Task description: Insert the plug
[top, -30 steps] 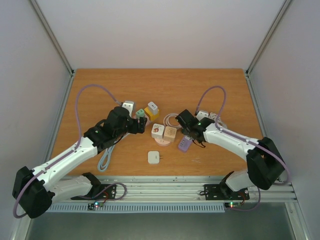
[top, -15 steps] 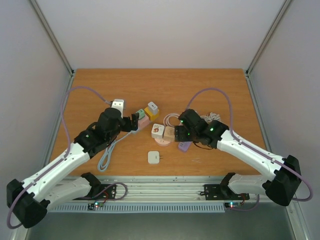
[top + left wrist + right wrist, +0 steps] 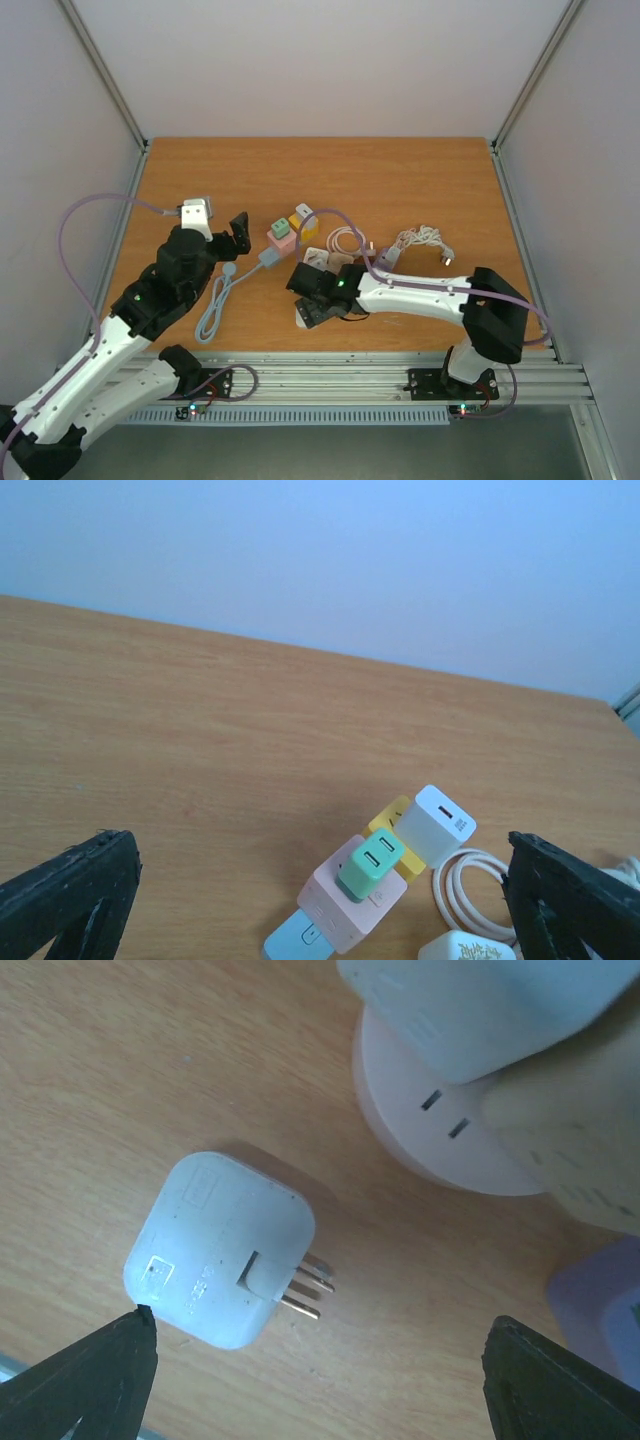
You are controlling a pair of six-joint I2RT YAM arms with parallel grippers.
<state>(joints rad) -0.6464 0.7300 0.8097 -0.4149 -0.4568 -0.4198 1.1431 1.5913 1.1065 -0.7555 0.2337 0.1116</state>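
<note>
Top external view: bright, even, diffuse overhead light, soft faint shadows beneath the arms [image 3: 420,292] on the wooden table [image 3: 400,170], sharp throughout. Left wrist view: cool blue cast over the back wall [image 3: 320,560], dark fingertips [image 3: 70,890] at the lower corners slightly soft. Right wrist view: white plug [image 3: 220,1250] sharp with a thin soft shadow, the pale adapter [image 3: 480,1010] at the top edge blurred.

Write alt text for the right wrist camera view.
A white charger lies on the wooden table, prongs pointing right, just ahead of the open right gripper. A round pink socket sits upper right.
</note>
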